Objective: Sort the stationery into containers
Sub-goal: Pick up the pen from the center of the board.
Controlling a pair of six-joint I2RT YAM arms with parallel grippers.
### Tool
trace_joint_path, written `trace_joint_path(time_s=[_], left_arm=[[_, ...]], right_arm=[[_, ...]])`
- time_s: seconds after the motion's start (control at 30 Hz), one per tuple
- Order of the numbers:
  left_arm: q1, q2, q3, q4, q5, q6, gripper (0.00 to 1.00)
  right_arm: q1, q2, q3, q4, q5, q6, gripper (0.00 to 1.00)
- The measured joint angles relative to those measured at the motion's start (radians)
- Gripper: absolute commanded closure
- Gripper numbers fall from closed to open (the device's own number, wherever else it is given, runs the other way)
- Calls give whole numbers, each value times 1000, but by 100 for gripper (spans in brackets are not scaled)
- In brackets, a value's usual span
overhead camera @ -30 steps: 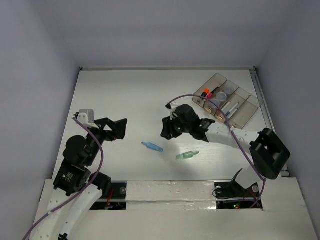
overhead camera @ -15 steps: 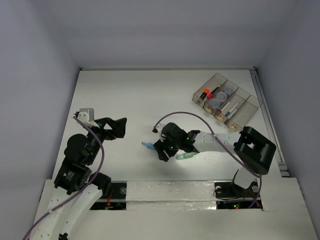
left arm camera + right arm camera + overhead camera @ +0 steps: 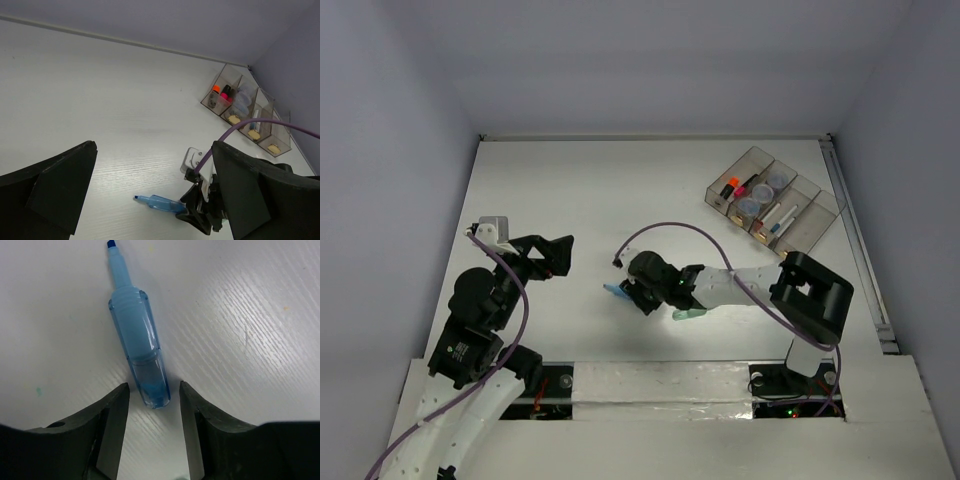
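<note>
1. The light-blue marker (image 3: 137, 345) lies flat on the white table (image 3: 570, 190) near its middle, tip pointing away from the right gripper (image 3: 153, 389) and well apart from the smoky four-bin tray (image 3: 818, 222) at the far right corner; a pale-green tube (image 3: 692, 314) lies just beside the right arm
2. The marker appears to be light, stiff, glossy plastic, so it should lift easily, though its round barrel could roll or slide out of a loose pinch; the wide straight barrel looks the safest place to take hold, not the tapered nib end
3. The right gripper's jaws stand parted only a little wider than the barrel and straddle the marker's blunt rear end, a thin gap showing on each side; they grasp nothing yet
4. The left gripper (image 3: 153, 150) hangs over the table's left side, jaws spread wide and empty
</note>
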Motion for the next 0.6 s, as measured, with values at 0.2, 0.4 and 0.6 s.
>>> trace_joint_path(time_s=[0.2, 0.4, 0.6], left_arm=[[0, 1, 0, 0, 1, 0, 1], [0, 17, 0, 6, 29, -11, 1], [0, 31, -72, 108, 179, -92, 2]], right_arm=[[-1, 0, -2, 5, 29, -6, 84], [0, -42, -11, -37, 45, 8, 86], [-6, -213, 35, -121, 81, 50, 87]])
